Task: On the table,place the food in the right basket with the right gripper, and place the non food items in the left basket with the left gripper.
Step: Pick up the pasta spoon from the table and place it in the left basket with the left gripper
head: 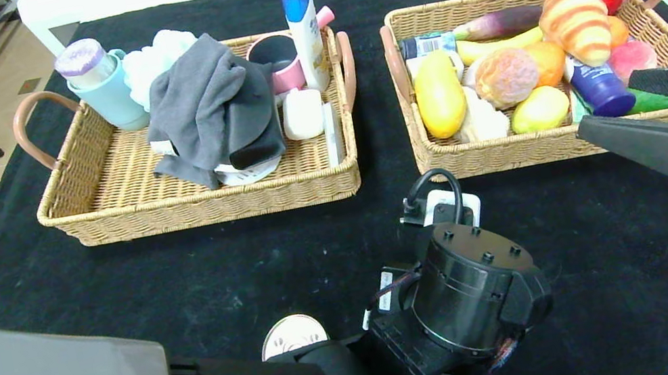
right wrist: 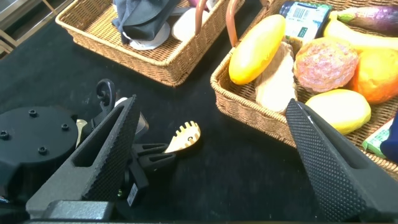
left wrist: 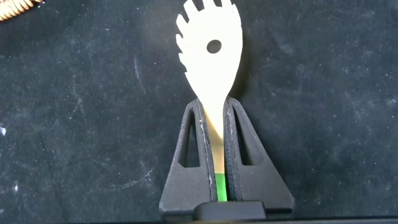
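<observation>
The left gripper (left wrist: 214, 134) is down at the black table (head: 117, 281), in front of the gap between the two baskets, and its jaws are closed on the handle of a pale slotted spoon (left wrist: 211, 56). In the left wrist view the handle runs straight up the narrow gap between the two dark fingers (left wrist: 239, 143), pinched on both sides, with a green section of the handle showing at the base of the jaws; the toothed head with its single round hole sticks out well past the fingertips, over the dark cloth. Whether the head touches the cloth or hangs just above it cannot be told. The right wrist view shows the same spoon (right wrist: 182, 137) jutting from the left gripper (right wrist: 146, 152), just in front of the right basket (right wrist: 249, 112). The right gripper (head: 661, 95) hovers near the front right corner of the right basket (head: 507, 153), its two fingers spread wide apart with nothing between them. The left basket (head: 206, 203) holds a grey cloth (head: 210, 106), a bottle (head: 304, 28) and cups; the right basket holds fruit, bread and a croissant (head: 577, 24).
</observation>
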